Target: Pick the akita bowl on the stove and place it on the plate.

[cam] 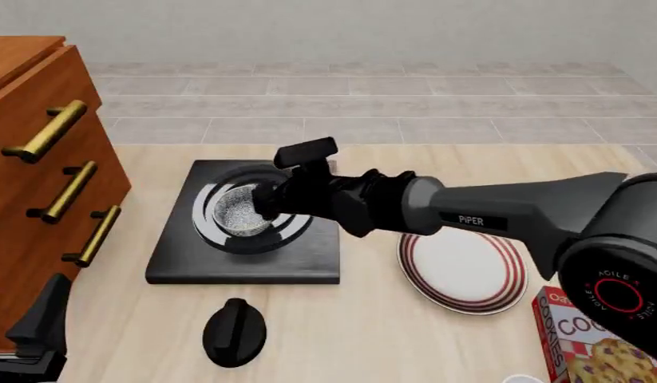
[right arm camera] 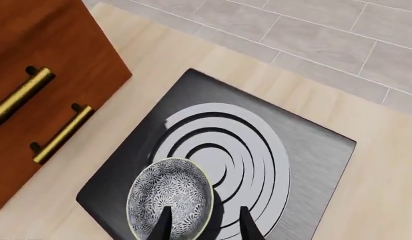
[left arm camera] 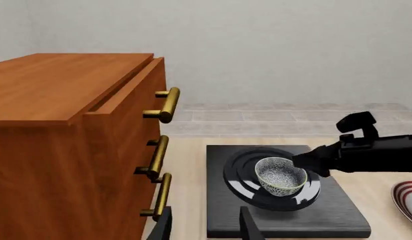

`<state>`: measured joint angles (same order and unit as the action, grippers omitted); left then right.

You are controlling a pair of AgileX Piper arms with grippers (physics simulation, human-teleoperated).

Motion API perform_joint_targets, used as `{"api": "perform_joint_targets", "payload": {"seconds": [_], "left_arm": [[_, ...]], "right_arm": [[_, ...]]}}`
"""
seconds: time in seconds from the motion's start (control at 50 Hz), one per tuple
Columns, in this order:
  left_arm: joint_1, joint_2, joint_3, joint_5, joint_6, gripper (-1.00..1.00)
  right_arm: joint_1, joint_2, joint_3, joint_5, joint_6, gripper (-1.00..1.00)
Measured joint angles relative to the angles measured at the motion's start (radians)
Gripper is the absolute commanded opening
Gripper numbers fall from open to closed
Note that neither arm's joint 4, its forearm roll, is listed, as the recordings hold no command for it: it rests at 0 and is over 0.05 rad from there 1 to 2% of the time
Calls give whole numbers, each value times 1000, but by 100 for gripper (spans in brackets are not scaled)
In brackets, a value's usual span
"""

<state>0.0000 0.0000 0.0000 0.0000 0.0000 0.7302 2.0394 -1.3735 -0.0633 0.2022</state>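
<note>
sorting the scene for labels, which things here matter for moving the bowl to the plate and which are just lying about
Part of the job:
- akita bowl
- stove
- plate
- right gripper, fingers straddling the bowl's rim

Just lying about:
- wooden drawer cabinet
- black knob
- cookie box
- left gripper, idle
</note>
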Motion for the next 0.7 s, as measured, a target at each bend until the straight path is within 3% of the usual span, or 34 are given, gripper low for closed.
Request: {"api": "perform_joint_targets", "payload": {"seconds": [0.18, 0.7], "left_arm": [[0, 0, 0, 0, 0, 100], [0, 0, 0, 0, 0, 100]], "right_arm": [[-1, 46, -33, 17, -29, 100], [30, 135, -121, 50, -30, 100]]}}
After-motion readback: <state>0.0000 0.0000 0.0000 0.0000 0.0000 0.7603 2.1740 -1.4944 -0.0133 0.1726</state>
